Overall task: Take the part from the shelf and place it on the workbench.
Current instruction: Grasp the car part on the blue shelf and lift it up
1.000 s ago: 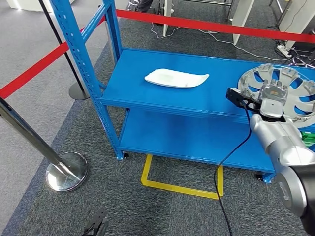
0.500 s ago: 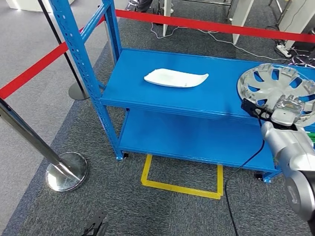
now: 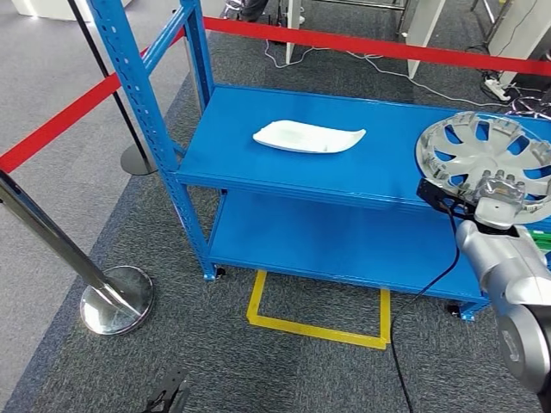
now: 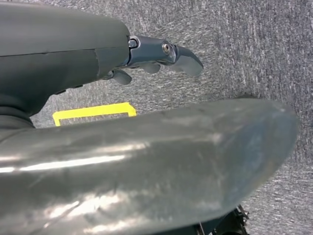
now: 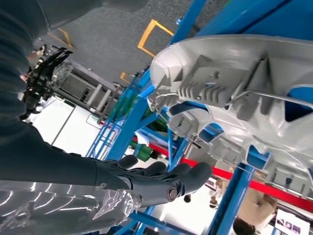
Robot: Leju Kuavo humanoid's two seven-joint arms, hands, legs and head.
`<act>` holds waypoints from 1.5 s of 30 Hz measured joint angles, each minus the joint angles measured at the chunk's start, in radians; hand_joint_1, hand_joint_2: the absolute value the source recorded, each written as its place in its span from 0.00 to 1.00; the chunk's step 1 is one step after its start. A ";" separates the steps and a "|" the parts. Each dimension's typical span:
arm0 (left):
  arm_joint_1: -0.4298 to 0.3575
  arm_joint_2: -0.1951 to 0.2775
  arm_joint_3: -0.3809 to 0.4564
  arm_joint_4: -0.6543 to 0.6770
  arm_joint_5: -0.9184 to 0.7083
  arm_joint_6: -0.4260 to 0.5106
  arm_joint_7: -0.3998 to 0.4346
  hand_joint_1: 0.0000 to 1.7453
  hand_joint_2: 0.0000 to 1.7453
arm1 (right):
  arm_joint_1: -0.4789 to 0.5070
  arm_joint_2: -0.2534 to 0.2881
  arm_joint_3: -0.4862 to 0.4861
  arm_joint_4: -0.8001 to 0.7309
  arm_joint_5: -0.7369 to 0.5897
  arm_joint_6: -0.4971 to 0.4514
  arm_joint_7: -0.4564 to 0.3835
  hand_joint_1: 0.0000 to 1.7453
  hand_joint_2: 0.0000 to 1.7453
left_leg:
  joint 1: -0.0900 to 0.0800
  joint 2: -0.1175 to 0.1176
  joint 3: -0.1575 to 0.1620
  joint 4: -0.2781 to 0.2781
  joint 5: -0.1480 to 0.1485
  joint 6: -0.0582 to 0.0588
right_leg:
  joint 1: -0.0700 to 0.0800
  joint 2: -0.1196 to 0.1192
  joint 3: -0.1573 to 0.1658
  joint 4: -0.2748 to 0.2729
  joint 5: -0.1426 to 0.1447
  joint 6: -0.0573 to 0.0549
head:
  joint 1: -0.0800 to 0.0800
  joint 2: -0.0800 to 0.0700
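You are looking at an industrial test or demonstration hall, more workshop than home or office. The floor (image 3: 97, 215) is hard-wearing grey carpet marked with a yellow tape rectangle (image 3: 318, 318), the kind that fixes a standing spot. A blue steel rack (image 3: 214, 163) with perforated uprights and two flat shelves stands before you, on small castors. Red barrier belts (image 3: 364, 41) on chrome posts (image 3: 114, 297) with round bases fence the area off. Beyond the belt, loose cables (image 3: 306, 53) and a power strip (image 3: 499, 88) lie among pale table legs (image 3: 422, 34). The right wrist view shows more blue racking (image 5: 122, 122) and white panels behind.
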 joint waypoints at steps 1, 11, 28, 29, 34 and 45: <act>0.000 0.000 0.000 0.000 0.000 0.000 0.000 0.00 0.00 | -0.001 0.002 0.000 0.000 0.000 -0.006 -0.009 0.00 1.00 | 0.000 0.000 0.000 0.000 0.000 0.000 | 0.000 0.000 0.000 0.000 0.000 0.000 | 0.000 0.000; -0.003 0.000 0.000 0.000 0.005 0.004 0.000 0.00 0.00 | -0.058 0.046 -0.001 -0.003 0.019 -0.037 -0.071 0.00 1.00 | 0.000 0.000 0.000 0.000 0.000 0.000 | 0.000 -0.001 0.000 0.001 0.000 0.000 | 0.000 0.000; -0.003 0.007 0.000 0.000 0.008 0.007 0.003 0.00 0.00 | -0.092 0.103 -0.001 -0.014 0.040 -0.049 -0.109 0.00 1.00 | -0.006 0.000 0.031 -0.012 -0.022 0.033 | -0.012 0.002 -0.115 0.232 -0.101 0.021 | 0.006 0.000; -0.002 0.007 0.000 0.000 0.008 0.007 0.003 0.00 0.00 | -0.088 0.103 -0.001 -0.014 0.040 -0.049 -0.110 0.00 1.00 | -0.006 -0.001 0.033 -0.012 -0.024 0.032 | -0.013 0.002 -0.148 0.280 -0.113 0.022 | 0.007 0.000; 0.001 0.007 0.001 0.000 0.008 0.007 0.003 0.00 0.00 | -0.082 0.105 -0.001 -0.014 0.041 -0.049 -0.114 0.00 1.00 | 0.002 -0.003 0.040 0.013 -0.050 0.003 | -0.024 0.005 -0.100 0.091 0.016 0.036 | 0.009 0.000; 0.003 0.008 0.001 0.000 0.010 0.007 0.004 0.00 0.00 | -0.077 0.113 -0.001 -0.025 0.049 -0.054 -0.115 0.00 1.00 | 0.001 0.005 -0.134 0.294 -0.141 -0.036 | -0.013 0.011 -0.048 0.053 0.009 -0.032 | 0.007 0.000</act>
